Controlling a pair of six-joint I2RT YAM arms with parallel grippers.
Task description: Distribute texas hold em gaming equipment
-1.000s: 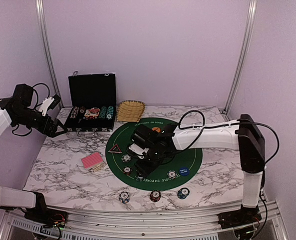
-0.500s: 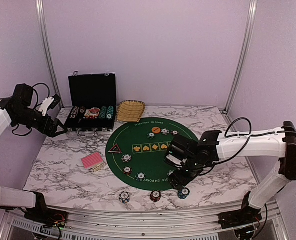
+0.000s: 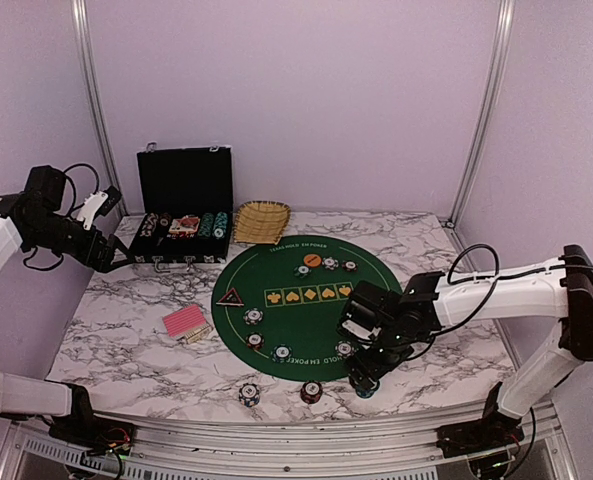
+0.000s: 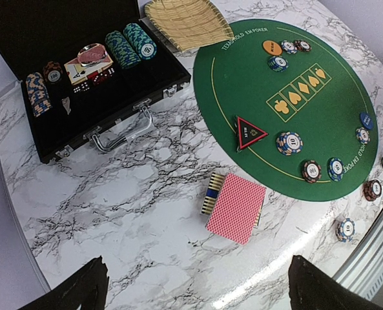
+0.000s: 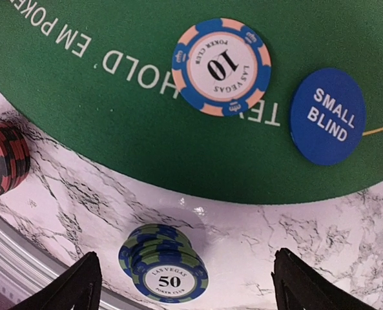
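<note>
My right claw (image 5: 186,285): wide open, empty | my left claw (image 4: 197,287): wide open, empty | red chips (image 5: 4,158): half cut off by the edge

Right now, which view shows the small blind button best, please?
The right wrist view: the small blind button lies flat on the green mat, its lettering readable. In the left wrist view the button is just a blue spot near the mat's edge; in the top view the right arm covers it.
</note>
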